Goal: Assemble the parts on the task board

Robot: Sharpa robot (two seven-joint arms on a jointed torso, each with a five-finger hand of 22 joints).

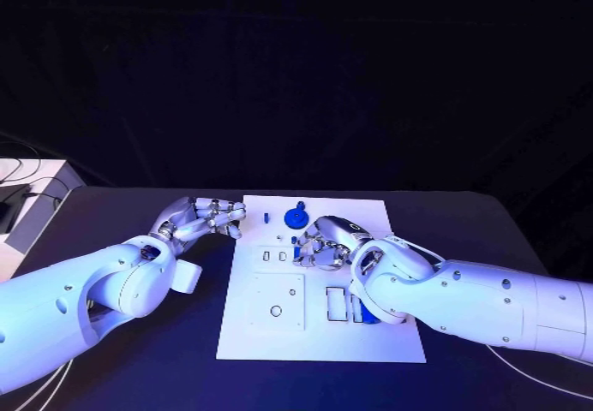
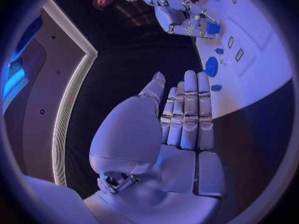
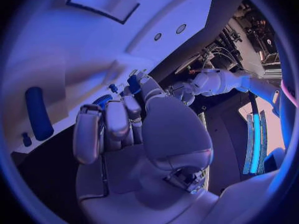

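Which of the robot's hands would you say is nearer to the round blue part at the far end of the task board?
Right. The right hand sits over the task board just in front of the round blue part; the left hand hovers off the board's left edge.

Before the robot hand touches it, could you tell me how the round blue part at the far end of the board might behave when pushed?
The round blue part looks small, probably light. Lying flat, it should slide rather than roll on the smooth board.
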